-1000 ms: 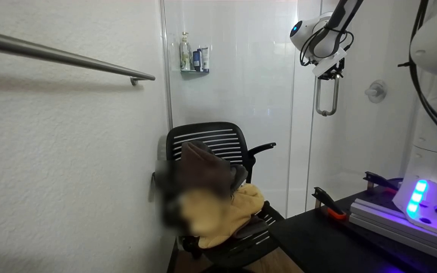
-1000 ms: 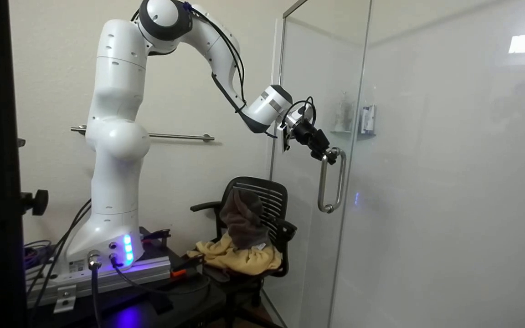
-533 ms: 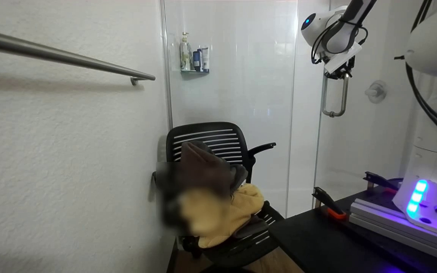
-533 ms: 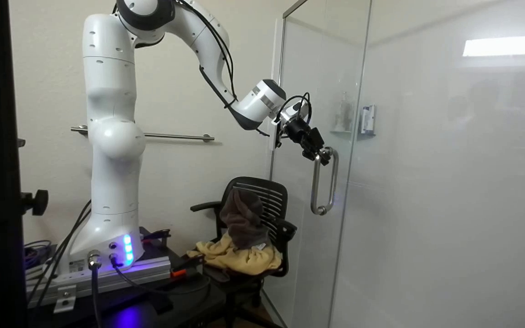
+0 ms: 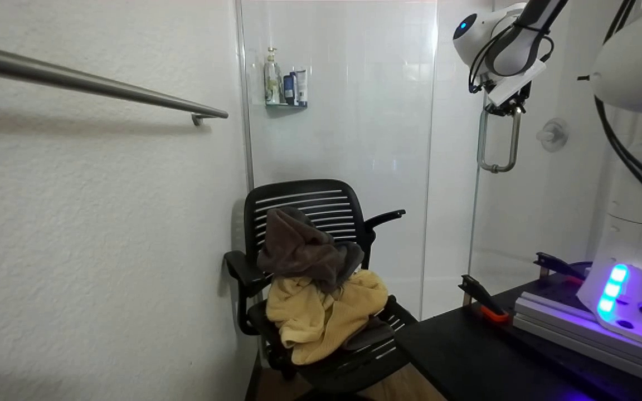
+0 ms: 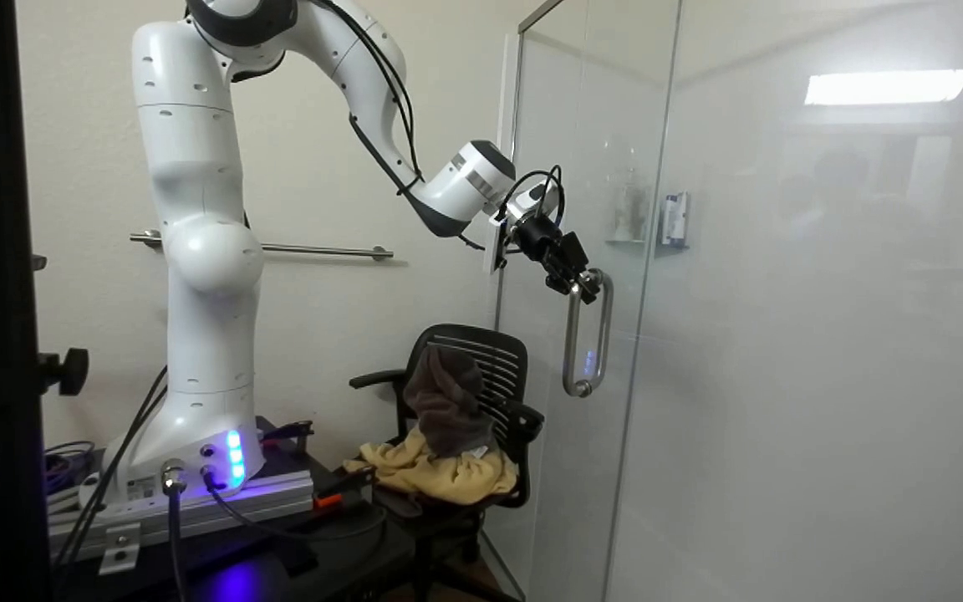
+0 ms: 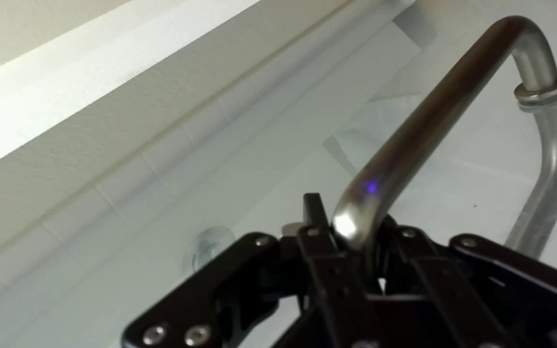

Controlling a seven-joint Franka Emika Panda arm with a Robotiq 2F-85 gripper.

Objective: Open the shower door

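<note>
The shower door is a tall clear glass panel that shows in both exterior views (image 5: 527, 223) (image 6: 782, 376). Its chrome loop handle (image 5: 513, 139) stands vertical near the door's free edge; it shows in both exterior views (image 6: 571, 343) and in the wrist view (image 7: 418, 125). My gripper (image 6: 579, 284) is shut on the top bend of the handle's near bar; it also shows in an exterior view (image 5: 507, 108). In the wrist view, the black fingers (image 7: 351, 217) lie on either side of the bar. The fingertips' far sides are partly hidden by the bar.
A black chair (image 5: 304, 195) with brown and yellow cloths (image 5: 326, 312) stands beside the black table (image 5: 466, 356). Clamps (image 5: 480, 295) stick up at the table edge. A metal towel bar (image 5: 98, 81) runs along the wall. Bottles (image 5: 272, 78) stand on a corner shelf.
My gripper, the handle and the door's free edge have moved together toward the robot base: rightward in one exterior view, leftward in the other. The hold on the handle looks the same.
</note>
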